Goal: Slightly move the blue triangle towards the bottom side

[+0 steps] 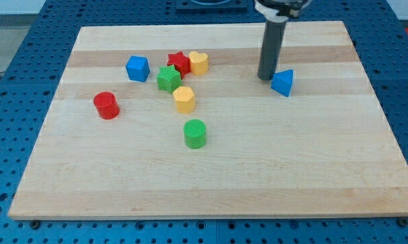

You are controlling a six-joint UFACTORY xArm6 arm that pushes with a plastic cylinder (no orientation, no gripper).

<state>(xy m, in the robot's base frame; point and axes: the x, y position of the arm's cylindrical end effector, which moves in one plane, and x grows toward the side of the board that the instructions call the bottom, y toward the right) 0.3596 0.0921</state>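
The blue triangle [282,82] lies on the wooden board [258,169] at the view's upper right. My tip [266,77] rests on the board just to the left of the triangle, close to or touching its left edge. The dark rod rises from there straight to the view's top.
At the view's upper left lie a blue cube [137,68], a red star [179,63], a yellow heart [199,62], a green star [168,78] and a yellow hexagon [184,99]. A red cylinder [107,105] sits further left, a green cylinder [195,133] near the middle.
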